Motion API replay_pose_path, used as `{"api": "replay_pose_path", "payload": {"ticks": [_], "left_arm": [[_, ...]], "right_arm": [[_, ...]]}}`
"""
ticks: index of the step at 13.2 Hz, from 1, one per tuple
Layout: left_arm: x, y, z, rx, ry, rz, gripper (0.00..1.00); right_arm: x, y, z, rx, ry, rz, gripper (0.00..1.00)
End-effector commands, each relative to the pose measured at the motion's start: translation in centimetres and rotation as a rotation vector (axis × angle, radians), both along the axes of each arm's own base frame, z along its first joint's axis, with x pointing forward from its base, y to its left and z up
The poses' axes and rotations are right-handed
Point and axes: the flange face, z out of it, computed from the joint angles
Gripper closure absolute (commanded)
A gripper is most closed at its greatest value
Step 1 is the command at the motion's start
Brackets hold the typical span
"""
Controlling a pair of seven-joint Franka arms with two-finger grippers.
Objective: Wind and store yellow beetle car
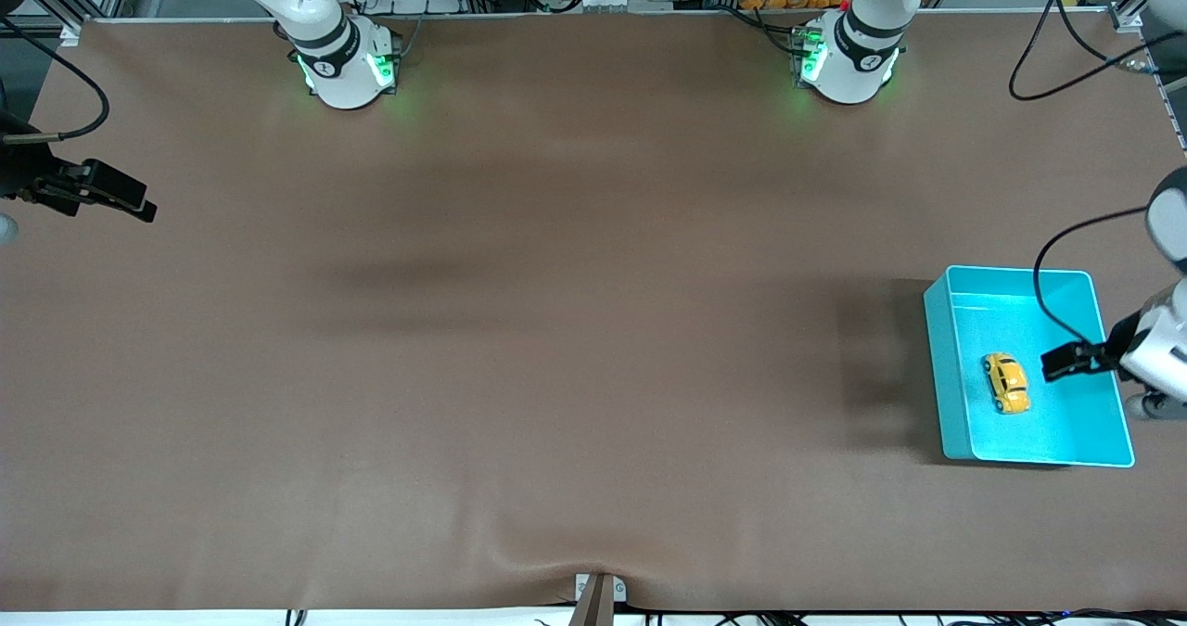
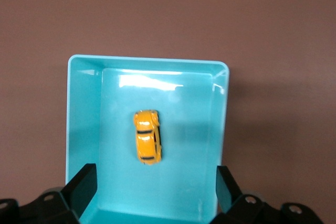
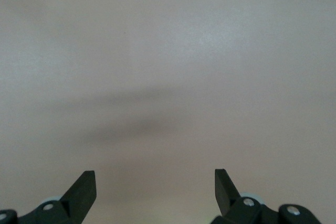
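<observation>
The yellow beetle car (image 1: pixel 1006 383) stands on its wheels on the floor of the turquoise bin (image 1: pixel 946 348) at the left arm's end of the table. In the left wrist view the car (image 2: pixel 147 136) sits mid-bin, inside the bin's rim (image 2: pixel 79 108). My left gripper (image 1: pixel 1057 364) is open and empty, up over the bin beside the car; its jaws (image 2: pixel 155 184) stand wide apart. My right gripper (image 1: pixel 134 201) is open and empty over bare table at the right arm's end; in its wrist view (image 3: pixel 155 184) only the brown mat shows.
The brown mat (image 1: pixel 556 329) covers the whole table. Black cables (image 1: pixel 1066 42) lie near the left arm's base. A small clamp (image 1: pixel 598 594) sits at the table's edge nearest the front camera.
</observation>
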Motion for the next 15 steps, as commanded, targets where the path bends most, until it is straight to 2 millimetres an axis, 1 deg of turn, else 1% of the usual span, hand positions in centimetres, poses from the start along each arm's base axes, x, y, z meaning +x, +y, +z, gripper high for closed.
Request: {"api": "replay_pose_path", "payload": {"ticks": [1,4,5,6,7,8,9,11,12,14,15], "left_arm": [[-2.7,-2.4,4.6,-0.002,0.036,-0.015,0.00],[-5.5,-4.0,9.8,-0.006,0.050,-0.017,0.00],[-6.2,-5.0,11.0,-0.023,0.050,-0.019,0.00],[-7.2,-6.6,12.1,-0.025,0.057,-0.037,0.00],[-8.6,-7.4,13.4,-0.011,0.078,-0.042,0.00],[-9.7,-8.9,14.6,-0.010,0.087,-0.055,0.00],[-10.6,-10.0,15.7,-0.020,0.095,-0.060,0.00],[-12.1,-11.7,17.4,-0.036,0.098,-0.053,0.00],[-12.9,-11.9,18.2,-0.035,0.106,-0.054,0.00],[-13.5,-12.2,18.3,-0.040,0.136,-0.055,0.00],[-14.1,-13.1,18.3,-0.048,0.174,-0.058,0.00]], "right_arm": [[-0.1,0.0,0.5,-0.009,-0.004,0.003,0.00],[-0.1,0.0,0.4,-0.009,-0.001,0.003,0.00],[-0.1,-0.1,0.4,-0.009,0.000,0.002,0.00],[-0.1,-0.1,0.4,-0.009,0.000,0.002,0.00],[-0.1,-0.1,0.4,-0.009,0.000,0.002,0.00],[-0.1,0.0,0.4,-0.009,0.000,0.003,0.00],[-0.1,-0.1,0.4,-0.007,0.002,0.002,0.00],[-0.1,-0.1,0.4,-0.007,0.002,0.002,0.00],[-0.1,-0.1,0.4,-0.007,0.003,0.002,0.00],[-0.1,-0.2,0.3,-0.007,0.003,-0.003,0.00],[-0.1,-0.1,0.3,-0.007,0.003,-0.001,0.00]]}}
